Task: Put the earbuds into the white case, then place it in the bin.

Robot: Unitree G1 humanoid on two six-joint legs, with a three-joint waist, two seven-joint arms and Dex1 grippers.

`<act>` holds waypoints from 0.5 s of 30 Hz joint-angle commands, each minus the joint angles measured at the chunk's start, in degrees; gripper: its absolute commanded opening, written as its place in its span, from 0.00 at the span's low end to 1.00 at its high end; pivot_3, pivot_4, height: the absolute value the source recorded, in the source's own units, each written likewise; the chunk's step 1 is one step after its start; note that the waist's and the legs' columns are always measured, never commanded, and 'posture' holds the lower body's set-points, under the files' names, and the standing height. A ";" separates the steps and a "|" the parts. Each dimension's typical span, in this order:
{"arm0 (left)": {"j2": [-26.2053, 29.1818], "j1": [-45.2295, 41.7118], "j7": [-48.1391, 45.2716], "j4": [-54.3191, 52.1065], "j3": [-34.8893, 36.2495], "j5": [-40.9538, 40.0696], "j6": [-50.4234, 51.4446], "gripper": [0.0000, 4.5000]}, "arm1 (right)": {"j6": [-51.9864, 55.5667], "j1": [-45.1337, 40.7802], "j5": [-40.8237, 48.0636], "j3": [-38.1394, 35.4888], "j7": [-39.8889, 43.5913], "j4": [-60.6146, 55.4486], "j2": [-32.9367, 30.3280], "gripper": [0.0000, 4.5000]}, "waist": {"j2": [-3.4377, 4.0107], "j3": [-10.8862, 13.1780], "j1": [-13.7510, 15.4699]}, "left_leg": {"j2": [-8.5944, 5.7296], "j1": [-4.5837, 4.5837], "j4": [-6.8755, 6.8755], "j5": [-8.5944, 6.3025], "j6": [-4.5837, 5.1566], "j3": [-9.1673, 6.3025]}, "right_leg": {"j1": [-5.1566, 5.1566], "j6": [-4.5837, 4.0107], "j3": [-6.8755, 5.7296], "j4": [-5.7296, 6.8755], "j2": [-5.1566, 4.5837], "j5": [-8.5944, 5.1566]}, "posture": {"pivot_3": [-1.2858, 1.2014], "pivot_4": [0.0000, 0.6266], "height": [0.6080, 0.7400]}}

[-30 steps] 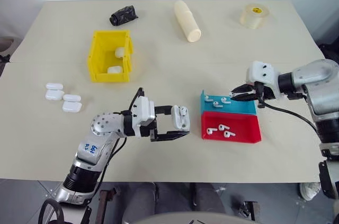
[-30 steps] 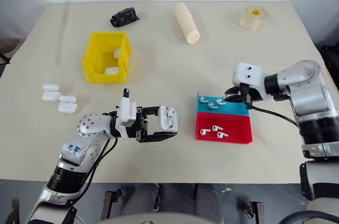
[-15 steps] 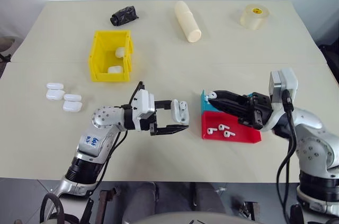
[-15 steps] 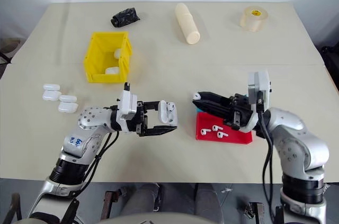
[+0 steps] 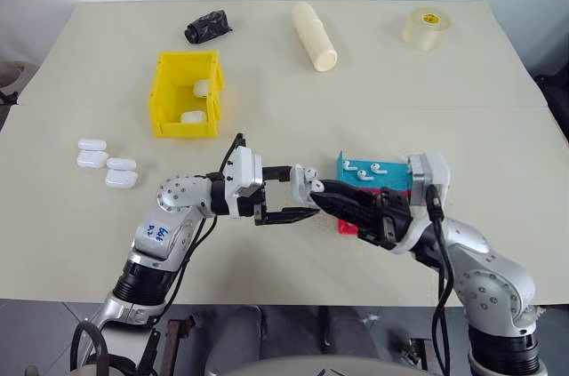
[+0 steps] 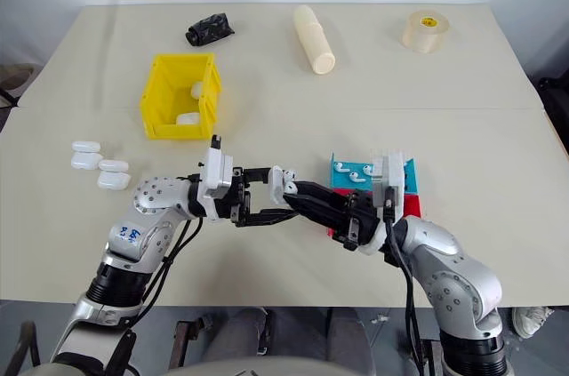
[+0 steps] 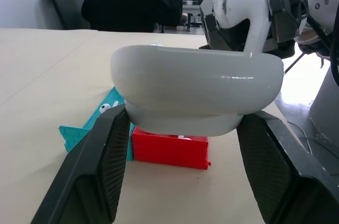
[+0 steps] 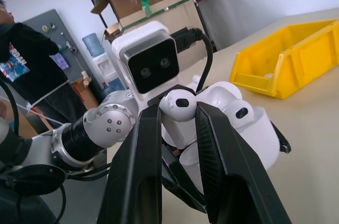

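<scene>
Two grippers meet above the beige table [image 5: 462,83]: the left gripper [image 5: 298,199] clamps an open white case [image 7: 196,89] level between its black fingers, and the right gripper [image 8: 177,128] pinches one earbud [image 8: 179,104] right at the case's open top. More earbuds [image 5: 363,172] lie in the blue tray [image 5: 391,182] beside the red tray [image 7: 169,150]. Farther back on the robot's left stands the yellow bin [image 5: 185,93], with spare cases [image 5: 107,164] near it.

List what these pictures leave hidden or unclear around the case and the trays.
- Red tray: in the head views the right gripper and its arm cover most of it, so its earbuds cannot be counted.
- White case: in the left wrist view its front wall hides the sockets, so whether the earbud is seated cannot be told.
- Yellow bin: the items inside are too small to identify.
</scene>
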 commanded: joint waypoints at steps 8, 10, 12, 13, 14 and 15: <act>0.52 -0.90 -0.16 -2.01 -0.27 -0.57 0.61 0.60 | -3.45 0.85 -3.10 2.25 1.03 0.98 -1.88 0.12 | 0.00 0.00 0.00 | -0.01 0.00 0.00 0.00 0.00 0.00 | 0.00 0.00 0.00 -0.01 0.00 0.00 | 0.52 0.24 1.00; 0.66 -0.96 -0.25 -2.08 -0.26 -0.53 0.68 0.60 | -3.77 0.92 -3.44 2.22 1.14 1.51 -2.32 0.12 | 0.00 0.00 0.01 | 0.00 0.00 -0.01 0.00 0.00 0.00 | 0.00 0.00 0.00 0.00 0.00 0.00 | 0.52 0.24 1.00; 0.84 -0.99 -0.30 -2.20 -0.27 -0.47 0.77 0.60 | -4.13 1.00 -3.71 2.16 1.26 1.98 -2.89 0.12 | 0.00 0.00 0.01 | 0.00 0.00 0.00 0.00 0.00 0.00 | 0.00 0.00 0.00 -0.01 0.00 0.00 | 0.52 0.24 1.00; 0.94 -1.03 -0.33 -2.23 -0.27 -0.50 0.83 0.60 | -4.29 0.96 -3.88 2.23 1.31 2.18 -3.21 0.12 | 0.00 0.00 0.02 | 0.00 0.00 0.00 0.00 0.00 0.00 | 0.00 0.00 0.01 -0.01 0.00 0.00 | 0.52 0.24 1.00; 1.04 -1.07 -0.35 -2.28 -0.29 -0.52 0.88 0.60 | -4.43 0.89 -4.01 2.32 1.38 2.30 -3.42 0.12 | 0.00 0.00 0.03 | -0.01 0.00 0.00 0.00 0.00 0.00 | 0.00 0.00 0.01 -0.01 -0.01 0.00 | 0.52 0.24 1.00; 1.15 -1.15 -0.48 -2.30 -0.35 -0.51 0.88 0.60 | -4.47 0.66 -4.19 2.37 1.12 2.54 -3.47 0.12 | 0.00 0.00 0.02 | -0.01 0.00 0.00 0.00 0.00 0.00 | 0.00 0.00 0.00 -0.01 0.00 0.00 | 0.52 0.24 1.00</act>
